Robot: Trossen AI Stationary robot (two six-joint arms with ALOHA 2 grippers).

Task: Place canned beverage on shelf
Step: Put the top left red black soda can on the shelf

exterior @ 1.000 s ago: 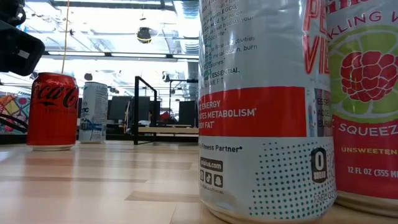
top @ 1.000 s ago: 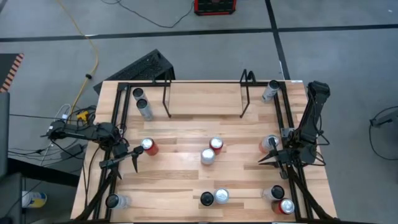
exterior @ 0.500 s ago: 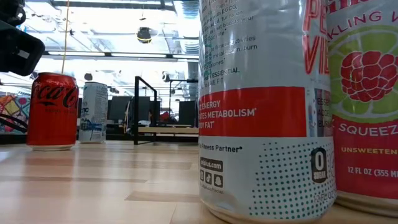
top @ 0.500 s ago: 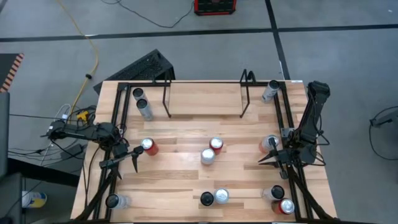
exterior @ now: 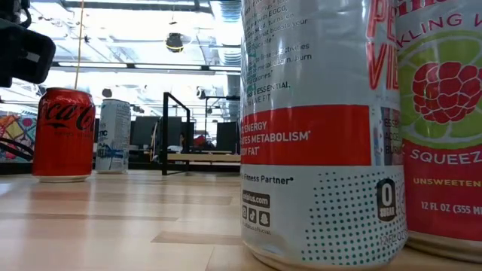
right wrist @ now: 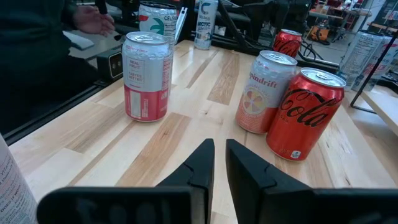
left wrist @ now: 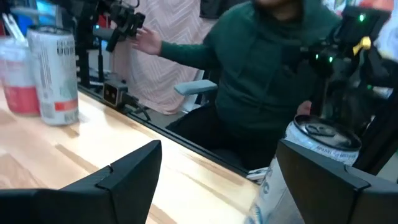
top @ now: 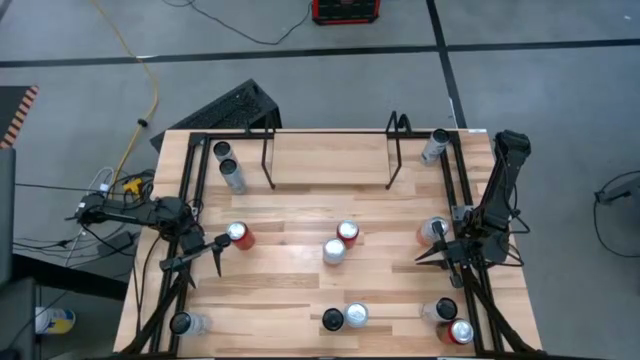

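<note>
Though nowhere near done, looks set up for a grab on the left side. Shelf (top: 330,186) sitting at the far edge of the table (top: 300,210), bare of cans as far as the high view shows. Cans all parked out on the wood in loose pairs or alone, most of them well apart from the rack, probably so each needs its own pick and carry.

Left gripper (top: 205,257) held up near the left edge, fingers spread wide with nothing between them, tips aimed at the red can (top: 238,235) just beside. Not touching it yet. Guessing that's the one to go first, being the closest. Arm reaching in from off the table's left side, stretched nearly level across the black rail frame (top: 185,200).

Right gripper (top: 430,258) waiting over on the right side, fingers slightly apart on nothing, pointing inward toward the middle. Arm folded down from the far right corner. Plain as day in its wrist view — slightly parted fingers (right wrist: 202,165) facing a Coca-Cola can (right wrist: 306,114) and a Spindrift can (right wrist: 270,92) standing side by side.

Also a person in a green sweater (left wrist: 267,68) beyond the table.
</note>
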